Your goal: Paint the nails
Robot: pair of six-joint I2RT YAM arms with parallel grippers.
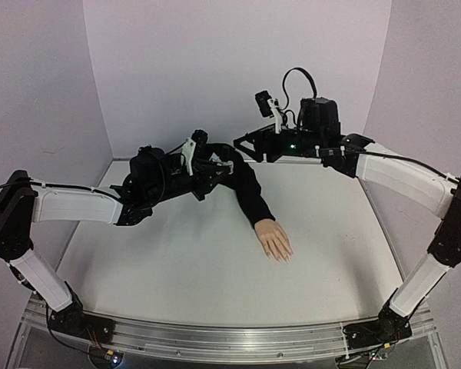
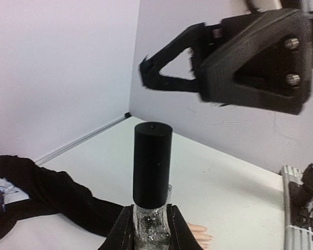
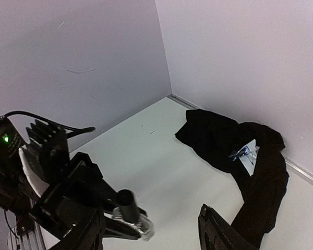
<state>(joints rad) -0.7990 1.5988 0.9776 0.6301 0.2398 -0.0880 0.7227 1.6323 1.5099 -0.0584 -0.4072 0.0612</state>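
Your left gripper (image 2: pixel 151 229) is clenched on the bottle (image 2: pixel 152 166), which stands upright with its cap up at the bottom centre of the left wrist view. Your right gripper (image 2: pixel 146 73) hangs in the upper right of that view, clear of the cap, its jaws spread and grasping nothing. The nails (image 1: pixel 283 257) tip the mannequin hand (image 1: pixel 273 237), which lies on the table (image 1: pixel 177 261) just right of centre in the top view, well apart from both grippers.
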